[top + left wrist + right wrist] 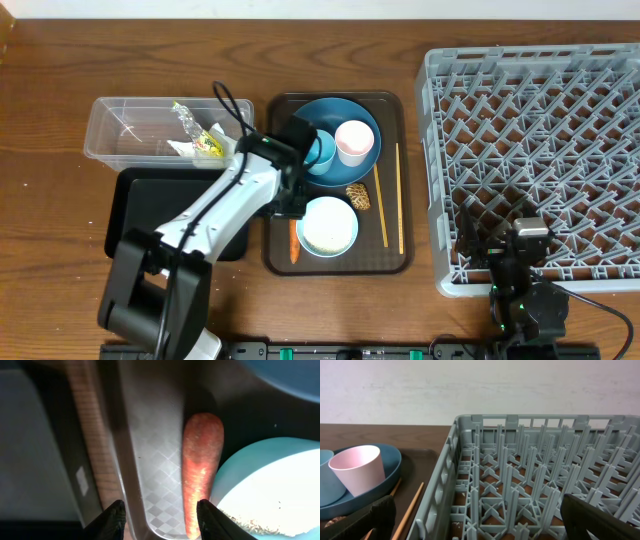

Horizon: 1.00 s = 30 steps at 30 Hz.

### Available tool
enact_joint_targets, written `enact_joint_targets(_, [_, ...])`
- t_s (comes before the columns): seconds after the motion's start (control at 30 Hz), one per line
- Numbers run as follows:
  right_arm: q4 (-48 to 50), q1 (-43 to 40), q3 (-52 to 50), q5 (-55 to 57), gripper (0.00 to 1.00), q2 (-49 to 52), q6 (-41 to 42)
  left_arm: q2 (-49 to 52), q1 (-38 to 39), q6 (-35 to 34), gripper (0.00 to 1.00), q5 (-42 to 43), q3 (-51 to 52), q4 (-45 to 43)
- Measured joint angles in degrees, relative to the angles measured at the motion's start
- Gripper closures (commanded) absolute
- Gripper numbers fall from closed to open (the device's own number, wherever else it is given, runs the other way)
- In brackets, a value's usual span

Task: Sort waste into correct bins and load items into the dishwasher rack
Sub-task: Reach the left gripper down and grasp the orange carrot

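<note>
- Carrier: a brown rectangular serving tray (405,262) on the wooden table (60,60), between the bins and the rack.
- Left arm: I read the left gripper (161,521) as part-way open with nothing clamped. Its dark fingertips (114,519) straddle the serving tray's left rim and the far end of the carrot.
- Waste on the serving tray: a small orange carrot (202,467) lies lengthwise between the left rim and the bowl, just beside the bowl. A brown textured lump (357,196) sits between the bowl and the plate.
- Waste already binned: a crumpled silver-yellow wrapper (197,128) and a white crumpled paper (183,149), both inside the clear plastic rectangular tub (100,130).
- Second bin: a shallow black rectangular tray (130,195), just in front of the tub and partly under my left arm.
- Dishes: a pale blue bowl (328,226) stands on the near part of the serving tray, with white rice grains (250,522) in it. A big dark blue plate (335,112) on the far part carries a light blue cup (322,152) and a pinkish-white cup (352,140), side by side.
- Utensils: two thin wooden chopsticks (381,205) lie lengthwise along the serving tray's right side, apart from each other.
- Rack: a large grey plastic lattice dishwasher rack (540,120) with upright pegs, to the right of the serving tray.
- Right arm: the right gripper (477,510) has its fingers spread wide and holds nothing. It hangs over the rack's near edge.
</note>
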<state>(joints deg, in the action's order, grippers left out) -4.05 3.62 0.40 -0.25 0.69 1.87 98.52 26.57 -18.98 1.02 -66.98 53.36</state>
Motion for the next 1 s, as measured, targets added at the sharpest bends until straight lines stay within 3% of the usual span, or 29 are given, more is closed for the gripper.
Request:
enact_joint_targets(0.27, [0.0,0.0,0.0,0.0,0.01,0.0,0.0,3.26,0.98,0.26,0.52,0.92,0.0,-0.04])
enact_joint_targets(0.57, [0.0,0.0,0.0,0.0,0.01,0.0,0.0,3.28,0.98,4.96,0.45,9.79,0.0,-0.72])
enact_joint_targets(1.0, [0.0,0.0,0.0,0.0,0.01,0.0,0.0,3.28,0.98,5.79,0.45,10.29,1.57,-6.29])
